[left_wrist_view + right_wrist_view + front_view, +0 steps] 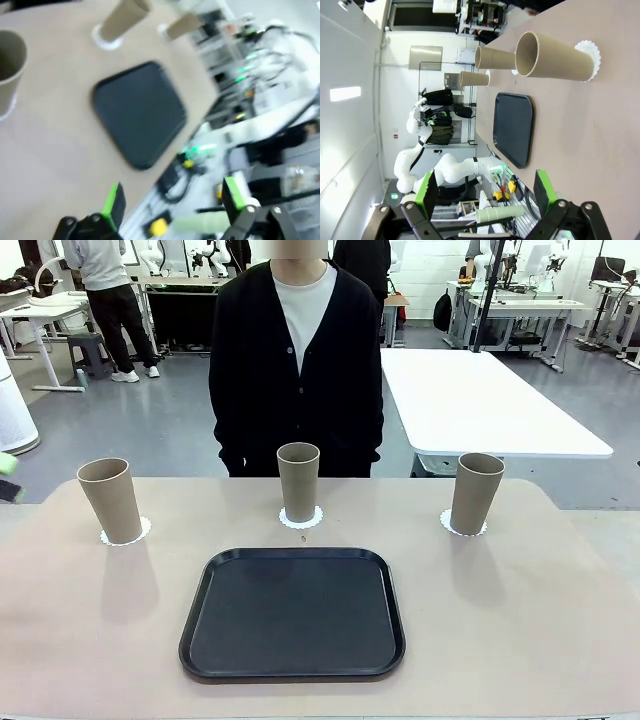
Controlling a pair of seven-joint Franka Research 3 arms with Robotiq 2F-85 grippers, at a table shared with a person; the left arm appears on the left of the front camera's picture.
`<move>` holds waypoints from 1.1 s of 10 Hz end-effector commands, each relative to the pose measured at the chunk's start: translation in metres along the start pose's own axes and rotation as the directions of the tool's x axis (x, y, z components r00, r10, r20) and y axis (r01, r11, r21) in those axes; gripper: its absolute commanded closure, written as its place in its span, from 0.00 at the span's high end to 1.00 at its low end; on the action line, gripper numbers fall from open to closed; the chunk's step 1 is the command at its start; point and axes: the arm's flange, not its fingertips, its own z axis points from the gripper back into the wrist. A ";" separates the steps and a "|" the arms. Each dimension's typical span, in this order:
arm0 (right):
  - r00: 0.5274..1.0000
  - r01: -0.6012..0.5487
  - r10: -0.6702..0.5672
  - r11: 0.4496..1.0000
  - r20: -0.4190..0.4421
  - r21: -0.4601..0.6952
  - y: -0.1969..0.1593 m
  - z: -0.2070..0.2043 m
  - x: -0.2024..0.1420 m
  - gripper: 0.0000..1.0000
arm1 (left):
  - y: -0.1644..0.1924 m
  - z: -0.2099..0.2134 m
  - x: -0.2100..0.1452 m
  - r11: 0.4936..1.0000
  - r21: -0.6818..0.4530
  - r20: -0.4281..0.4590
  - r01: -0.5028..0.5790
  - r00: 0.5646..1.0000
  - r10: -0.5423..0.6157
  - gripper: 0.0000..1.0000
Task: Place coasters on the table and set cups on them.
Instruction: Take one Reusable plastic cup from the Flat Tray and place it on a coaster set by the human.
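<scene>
Left gripper [172, 202]: jaws spread wide with nothing between them, held up out at the table's left side, likely pulled back because no cup is left to carry.
Right gripper [485, 192]: jaws likewise wide apart and holding nothing, hanging beyond the table edge, well apart from every cup.
Tray [293, 612]: black, bare, on the near side of the row of cups; its emptiness suggests the load has all gone to the far side.
Table [520, 620]: beige top spreading out from the tray, with the cups in a row beyond it.
Left cup [110, 500]: past the tray's left corner, upright on a coaster [125, 533] whose scalloped rim shows around the base, a little more on the near-right side.
Middle cup [298, 481]: straight beyond the tray, upright and centred on its coaster [301, 518].
Right cup [476, 492]: past the tray's right corner, leaning slightly in this wide view, base on a coaster [463, 526].
Speck [303, 537]: small dark mark just in front of the middle coaster; too small to tell what it is.
Person [296, 360]: standing at the far edge behind the middle cup, hands out of sight.
Task state: each cup sits on its own coaster, so the job looks finished.
</scene>
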 end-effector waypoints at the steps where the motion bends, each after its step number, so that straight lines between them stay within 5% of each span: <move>1: 1.000 -0.003 0.003 1.000 0.002 0.001 0.001 -0.001 0.001 1.00 | 0.038 0.035 0.007 0.943 -0.318 0.113 -0.095 0.984 0.137 1.00; 3: 1.000 -0.003 0.003 1.000 0.002 0.001 0.001 -0.001 0.001 1.00 | 0.071 0.060 0.001 0.894 -0.421 0.085 -0.152 0.975 0.205 1.00; 9: 1.000 -0.003 0.003 1.000 0.002 0.001 0.001 -0.001 0.001 1.00 | 0.111 0.098 -0.002 0.928 -0.353 0.083 -0.118 0.984 0.157 1.00; 11: 1.000 -0.003 0.003 1.000 0.002 0.001 0.001 -0.001 0.001 1.00 | 0.116 0.093 -0.001 0.897 -0.394 0.082 -0.200 0.965 0.251 1.00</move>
